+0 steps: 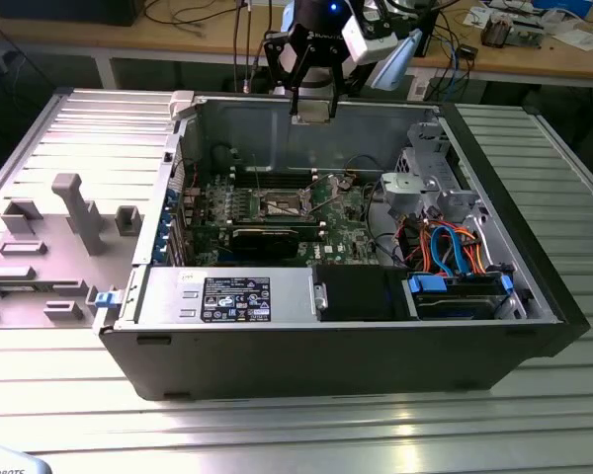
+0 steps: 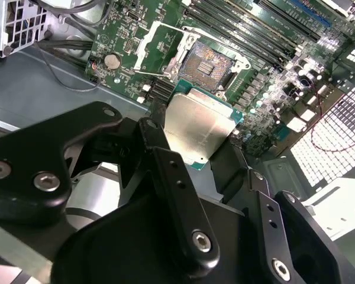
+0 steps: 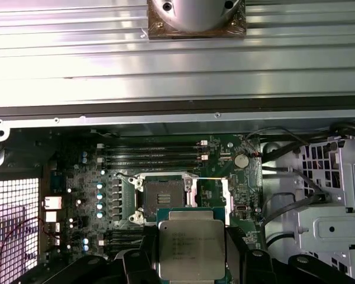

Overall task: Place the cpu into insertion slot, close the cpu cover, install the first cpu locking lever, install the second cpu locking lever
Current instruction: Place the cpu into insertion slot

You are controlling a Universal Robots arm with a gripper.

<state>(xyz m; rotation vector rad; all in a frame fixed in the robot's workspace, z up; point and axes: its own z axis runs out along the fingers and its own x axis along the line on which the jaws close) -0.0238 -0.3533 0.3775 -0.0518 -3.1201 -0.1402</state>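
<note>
My gripper (image 1: 311, 114) hangs above the open computer case, over its back wall. It is shut on the cpu (image 2: 198, 124), a flat square chip with a silver-grey metal top, gripped at two opposite edges by the black fingers (image 2: 165, 165). In the first wrist view the cpu (image 3: 191, 248) sits between the finger pads, a little short of the insertion slot (image 3: 163, 198). The slot (image 2: 210, 62) is bare, its dark contact field showing. The cpu cover (image 2: 157, 47) stands swung open beside it, on the side of the round coin battery (image 2: 111, 60). The slot (image 1: 282, 205) lies mid-board in the exterior view.
The green motherboard (image 1: 346, 222) carries memory slots (image 3: 154, 154) and a long black expansion card (image 1: 267, 237). A metal drive cage (image 1: 425, 183) and orange and blue cables (image 1: 455, 247) fill the case toward the exterior view's right. A grey fixture plate (image 1: 59, 237) lies outside it.
</note>
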